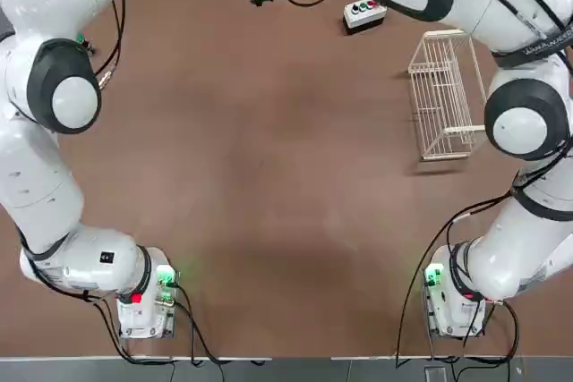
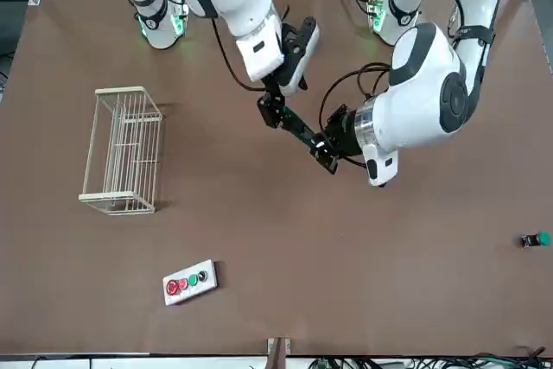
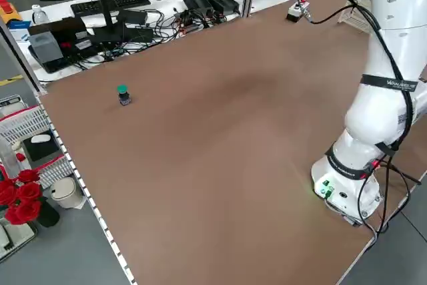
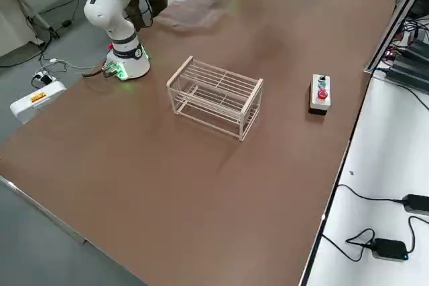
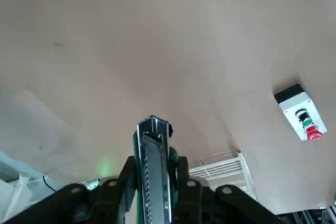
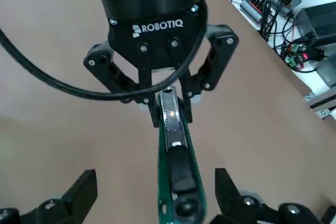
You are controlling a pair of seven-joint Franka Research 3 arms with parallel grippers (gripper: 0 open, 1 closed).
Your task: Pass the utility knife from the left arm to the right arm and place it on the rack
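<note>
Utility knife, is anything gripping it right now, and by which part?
Yes, the left gripper holds the utility knife by its metal-faced end; the open right gripper has its jaws around the other end, not touching it.

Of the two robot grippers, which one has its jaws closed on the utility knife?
The left gripper: its jaws pinch the utility knife, while the right gripper's stand apart.
</note>
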